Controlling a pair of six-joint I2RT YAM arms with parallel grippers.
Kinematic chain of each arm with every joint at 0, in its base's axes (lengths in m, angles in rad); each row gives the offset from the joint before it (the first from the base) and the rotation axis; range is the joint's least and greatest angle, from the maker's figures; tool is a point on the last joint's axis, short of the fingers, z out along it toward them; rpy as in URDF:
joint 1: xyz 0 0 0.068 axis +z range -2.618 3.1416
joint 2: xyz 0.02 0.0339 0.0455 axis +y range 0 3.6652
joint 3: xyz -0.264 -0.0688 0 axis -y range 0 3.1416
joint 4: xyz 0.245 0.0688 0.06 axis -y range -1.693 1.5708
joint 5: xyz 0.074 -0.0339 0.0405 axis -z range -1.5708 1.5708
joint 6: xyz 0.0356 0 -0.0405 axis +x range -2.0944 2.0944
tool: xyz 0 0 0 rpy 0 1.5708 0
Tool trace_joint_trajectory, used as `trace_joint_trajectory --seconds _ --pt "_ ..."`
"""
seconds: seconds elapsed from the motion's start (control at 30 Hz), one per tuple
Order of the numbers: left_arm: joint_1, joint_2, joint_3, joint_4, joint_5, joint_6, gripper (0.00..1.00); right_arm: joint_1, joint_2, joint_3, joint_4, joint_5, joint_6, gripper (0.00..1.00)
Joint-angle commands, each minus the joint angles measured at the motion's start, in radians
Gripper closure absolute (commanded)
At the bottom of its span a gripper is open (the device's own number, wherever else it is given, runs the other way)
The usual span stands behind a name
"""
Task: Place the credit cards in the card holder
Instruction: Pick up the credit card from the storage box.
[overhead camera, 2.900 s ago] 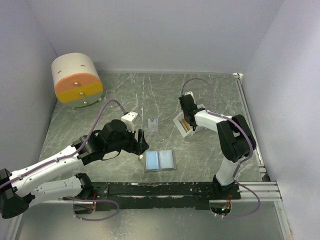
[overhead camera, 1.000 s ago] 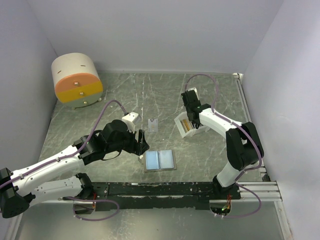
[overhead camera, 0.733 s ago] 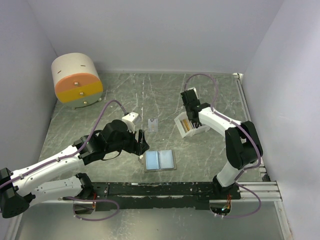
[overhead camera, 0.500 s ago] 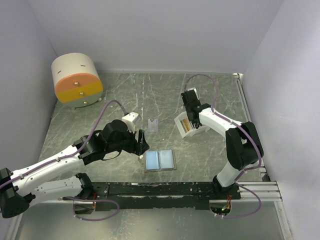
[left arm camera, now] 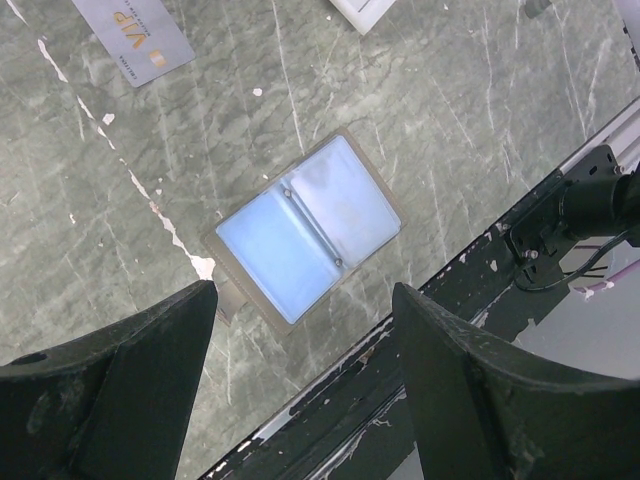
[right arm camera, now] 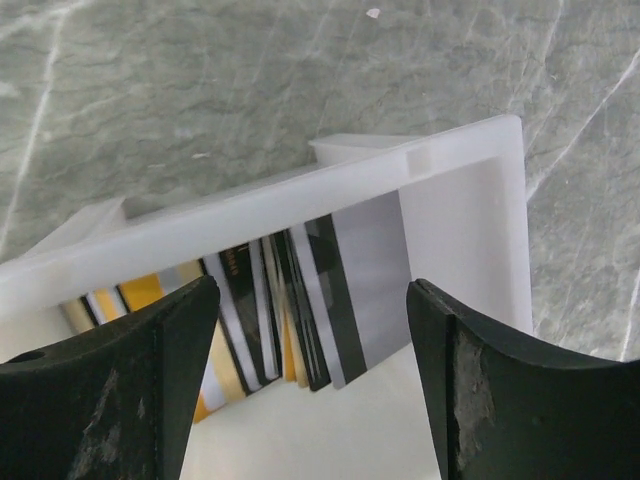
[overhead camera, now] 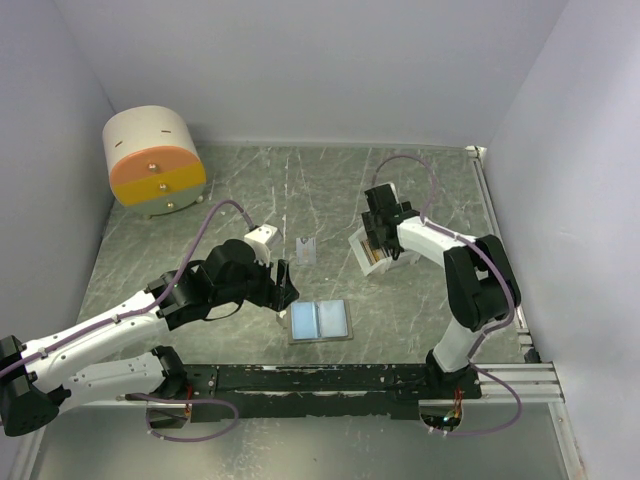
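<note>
The card holder lies open on the table, light blue inside, also in the left wrist view. One pale credit card lies flat beyond it. Several more credit cards stand leaning in a white tray. My right gripper hangs over that tray, open, its fingers either side of the card stack and touching none. My left gripper hovers open just left of the card holder with nothing between its fingers.
The white slotted tray sits right of centre. A rounded cream chest with coloured drawers stands at the back left. A black rail runs along the near edge. Walls close in left, back and right.
My right gripper has gone from shut to open and stayed at about the same height over the tray. The left arm, the card holder and the loose card have not moved.
</note>
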Motion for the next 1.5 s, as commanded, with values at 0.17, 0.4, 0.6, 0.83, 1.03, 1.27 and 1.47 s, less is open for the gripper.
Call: trace_joint_trajectory --seconds 0.17,0.4,0.6,0.83,1.03,1.27,1.47 --pt "-0.004 0.004 0.008 0.029 0.043 0.021 0.18 -0.053 0.085 0.003 0.037 -0.072 0.009 0.33" --pt "-0.004 -0.011 -0.012 0.049 0.052 0.013 0.18 -0.051 0.058 0.008 0.032 -0.175 0.006 0.58" --pt "-0.004 0.0 -0.005 0.043 0.06 0.017 0.18 -0.04 -0.003 0.033 -0.012 -0.194 0.019 0.82" --pt "-0.004 -0.008 -0.01 0.049 0.064 0.016 0.18 -0.036 -0.077 0.036 -0.046 -0.182 0.022 1.0" --pt "-0.004 -0.015 -0.012 0.044 0.059 0.013 0.18 -0.034 -0.114 0.048 -0.072 -0.177 0.024 1.0" --pt "-0.004 -0.022 -0.016 0.044 0.057 0.011 0.18 -0.032 -0.128 0.058 -0.105 -0.099 0.024 1.0" --pt "-0.004 -0.026 -0.021 0.045 0.05 0.008 0.18 -0.032 -0.141 0.09 -0.16 0.027 0.037 1.0"
